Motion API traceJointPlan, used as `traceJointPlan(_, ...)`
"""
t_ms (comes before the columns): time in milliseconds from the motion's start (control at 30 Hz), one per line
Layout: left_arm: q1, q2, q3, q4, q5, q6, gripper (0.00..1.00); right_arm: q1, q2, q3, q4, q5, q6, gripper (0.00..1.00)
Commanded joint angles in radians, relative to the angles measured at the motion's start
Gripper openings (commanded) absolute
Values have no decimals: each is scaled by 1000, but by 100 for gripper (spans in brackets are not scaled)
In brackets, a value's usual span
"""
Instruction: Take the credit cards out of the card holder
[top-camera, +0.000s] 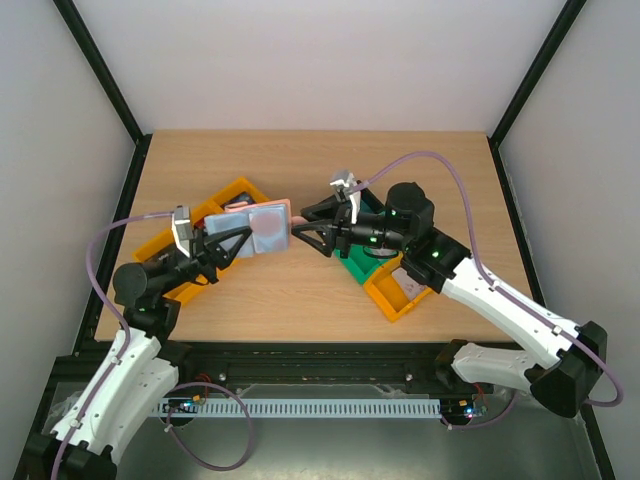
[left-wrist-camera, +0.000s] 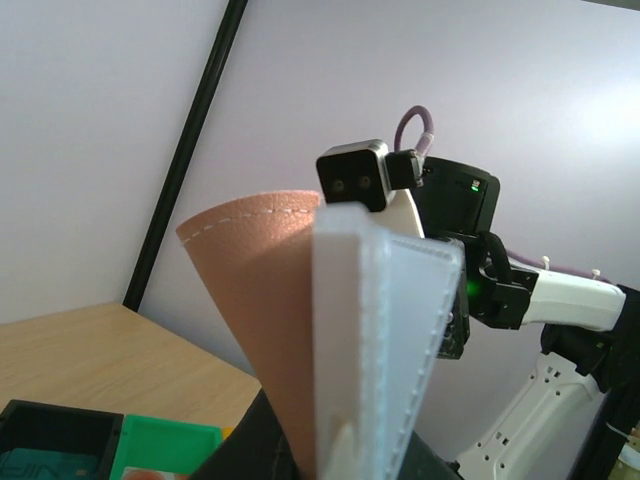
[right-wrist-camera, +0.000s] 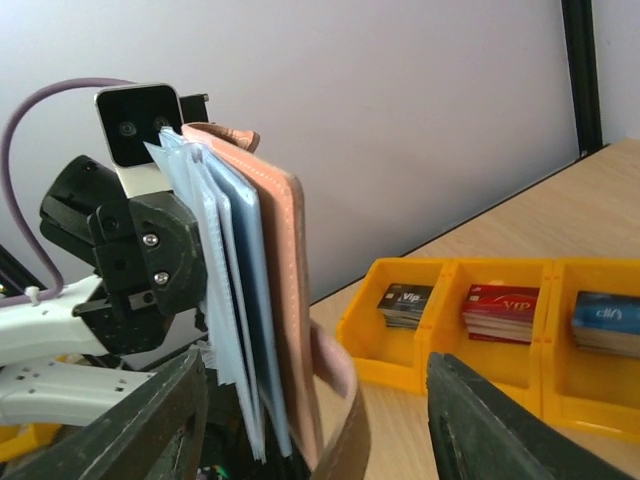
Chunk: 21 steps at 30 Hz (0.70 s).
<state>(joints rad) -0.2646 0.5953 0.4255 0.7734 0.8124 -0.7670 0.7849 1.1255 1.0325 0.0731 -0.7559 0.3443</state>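
**Limp outside, stiff inside**

The card holder (top-camera: 268, 228) hangs above the table (top-camera: 300, 300), centre-left in the top view, pinched by the left claw (top-camera: 240, 240). It looks light and floppy, its pale pockets fanning apart. The right claw (top-camera: 303, 226) gapes wide at its free edge. The credit cards inside, likely stiff and slick, want pinching by an exposed edge; none shows clearly.

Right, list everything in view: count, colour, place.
card holder: one, pink outside, pale blue inside, held up between the arms
credit cards: three stacks, dark, red, blue, one per orange bin
orange bins: three, in a row, table's left side
green bin: one, under the right arm
lone orange bin: one, beside the green bin
black bin: one, next to the green bin
table: one, wooden
left tool: one, black, shut on the card holder
right tool: one, black, open, at the holder's edge
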Motion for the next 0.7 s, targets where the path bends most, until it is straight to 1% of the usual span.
traceJointPlan(0,-13,-6,36,83,28,23,2,7,10,-4,58,9,-16,57)
traceJointPlan(200,-29,11,40,88,27,35,2,21,41,-2,59,-6,-24,56)
traceJointPlan(300,-35,11,42,91,28,33,2,29,58,10,47,7,-31,52)
traceJointPlan(433,-35,14,42,91,31,36,2,34,58,2,62,20,-34,49)
traceJointPlan(567,-36,18,38,93,31,38,2,44,75,4,85,-7,-31,51)
traceJointPlan(667,-40,20,31,90,30,41,2,67,100,16,103,-58,-30,55)
